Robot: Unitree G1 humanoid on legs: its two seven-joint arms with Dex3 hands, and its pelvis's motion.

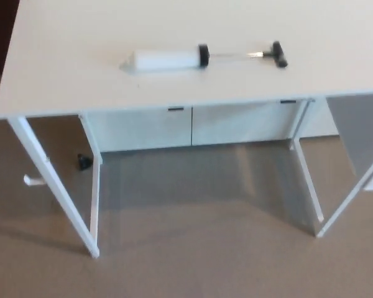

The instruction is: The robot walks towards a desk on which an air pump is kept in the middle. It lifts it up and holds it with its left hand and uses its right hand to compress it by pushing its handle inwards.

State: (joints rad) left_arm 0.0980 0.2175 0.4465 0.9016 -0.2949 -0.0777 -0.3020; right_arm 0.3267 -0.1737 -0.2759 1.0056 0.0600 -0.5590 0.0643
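The air pump (174, 59) lay on the white desk (62, 74), its long axis running left to right, tapered nozzle pointing left, black T-handle (277, 54) extended right. Neither robot hand appeared, so their state couldn't be told.

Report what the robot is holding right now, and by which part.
Nothing is held. The air pump lies on the white desk, its black T-handle pointing right, untouched. Neither robot hand is in view.
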